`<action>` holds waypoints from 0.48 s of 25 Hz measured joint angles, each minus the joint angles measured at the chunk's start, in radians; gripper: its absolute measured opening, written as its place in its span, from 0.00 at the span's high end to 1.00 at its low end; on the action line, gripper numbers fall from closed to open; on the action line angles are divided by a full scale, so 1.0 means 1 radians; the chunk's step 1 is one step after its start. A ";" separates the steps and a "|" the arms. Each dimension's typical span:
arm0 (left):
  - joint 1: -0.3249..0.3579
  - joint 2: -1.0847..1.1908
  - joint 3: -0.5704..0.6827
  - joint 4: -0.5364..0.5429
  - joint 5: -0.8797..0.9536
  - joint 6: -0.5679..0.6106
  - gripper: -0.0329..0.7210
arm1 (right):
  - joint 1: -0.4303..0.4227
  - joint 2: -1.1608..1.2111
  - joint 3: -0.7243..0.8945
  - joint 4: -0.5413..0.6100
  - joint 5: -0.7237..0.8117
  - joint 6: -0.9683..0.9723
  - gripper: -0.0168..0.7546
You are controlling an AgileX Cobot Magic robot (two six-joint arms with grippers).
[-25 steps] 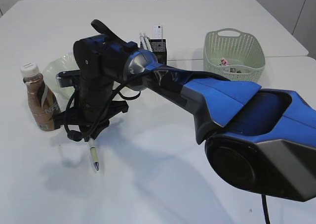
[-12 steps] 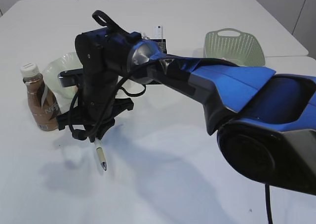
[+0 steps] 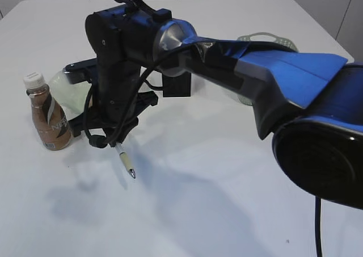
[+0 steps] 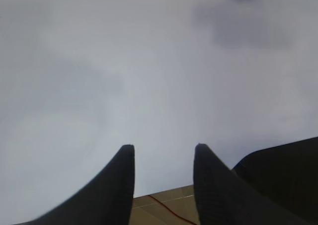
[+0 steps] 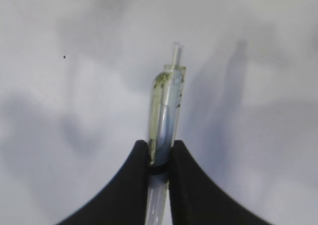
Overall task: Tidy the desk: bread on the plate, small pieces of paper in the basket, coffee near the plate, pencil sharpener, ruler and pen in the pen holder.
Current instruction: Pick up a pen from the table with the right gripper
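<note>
Lifted higher off the desk (image 3: 187, 211) since before, the light, stiff, slippery pen (image 5: 166, 106) hangs pinched mid-barrel in the nearly closed right gripper (image 5: 159, 158).

The exterior view looks down at a slant from behind the right arm, whose blue shell fills the near right, across the tabletop (image 3: 187, 211). The right wrist view sits just behind the right end effector (image 5: 159, 153) and faces down along its fingers at the pen (image 5: 165, 106) pinched between them, with tabletop close below. The left wrist view looks past the left end effector (image 4: 164, 158), its fingers apart, at blurred white surface. Exterior and right wrist views share the pen (image 3: 125, 161) below the right end effector (image 3: 113, 143).
</note>
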 joint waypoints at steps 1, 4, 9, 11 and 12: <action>0.000 0.000 0.000 0.000 0.000 0.000 0.59 | 0.000 -0.011 0.017 -0.007 0.000 -0.008 0.85; 0.000 0.000 0.000 0.000 0.000 0.000 0.59 | 0.000 -0.017 0.028 -0.011 0.000 -0.015 0.85; 0.000 0.000 0.000 0.000 -0.002 0.002 0.59 | 0.000 -0.096 0.052 -0.058 0.004 -0.064 0.86; 0.000 0.002 0.000 0.000 -0.002 0.002 0.59 | 0.000 -0.116 0.052 -0.076 0.004 -0.073 0.86; 0.000 0.005 0.000 0.000 -0.002 0.002 0.59 | 0.000 -0.116 0.052 -0.076 0.004 -0.073 0.86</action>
